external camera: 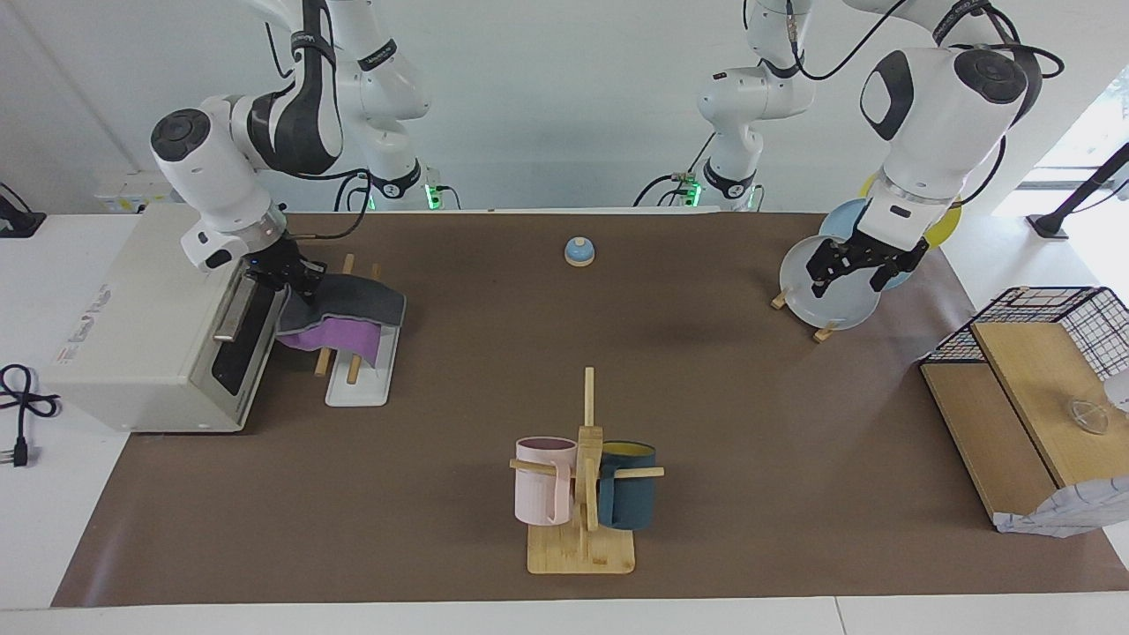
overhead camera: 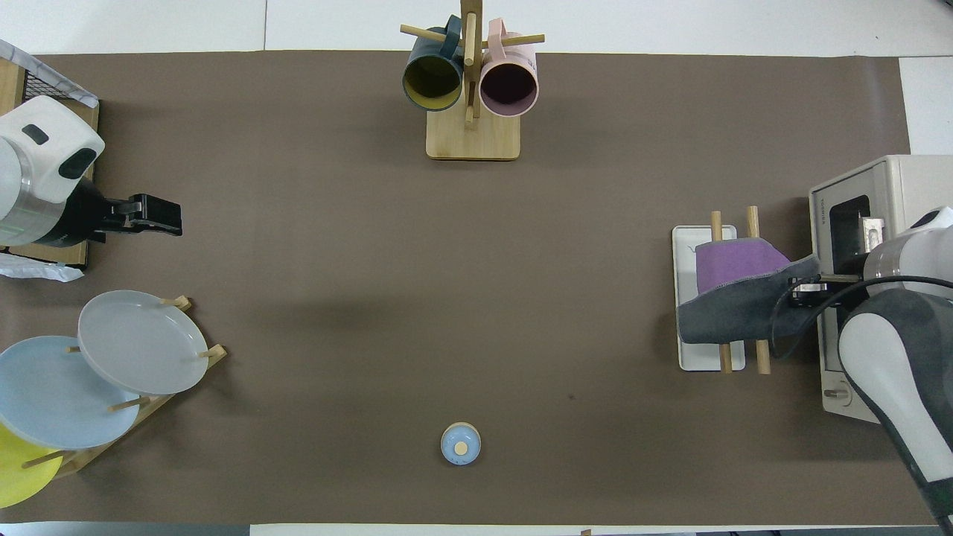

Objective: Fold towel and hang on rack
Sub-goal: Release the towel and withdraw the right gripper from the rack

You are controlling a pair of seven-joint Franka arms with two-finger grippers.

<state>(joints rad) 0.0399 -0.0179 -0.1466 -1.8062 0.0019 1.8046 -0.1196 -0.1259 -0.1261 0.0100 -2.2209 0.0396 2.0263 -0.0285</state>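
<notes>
The towel [external camera: 353, 309], dark grey face up with purple showing at one end, lies draped across the two wooden rods of the rack [external camera: 357, 388] at the right arm's end of the table. It also shows in the overhead view [overhead camera: 733, 298], on the rack [overhead camera: 689, 242]. My right gripper [external camera: 300, 280] is at the towel's edge on the side toward the white appliance and is shut on it, with that edge drawn up to the fingers; it also shows in the overhead view [overhead camera: 805, 286]. My left gripper [external camera: 857, 272] hangs open and empty in the air by the plate stand and moves slowly; it also shows in the overhead view [overhead camera: 160, 216].
A white appliance [external camera: 132, 326] stands right beside the rack. A plate stand [external camera: 833, 300] with round plates and a wire basket with wooden boards [external camera: 1041, 353] are at the left arm's end. A mug tree [external camera: 586, 476] and a small blue bell [external camera: 579, 251] stand mid-table.
</notes>
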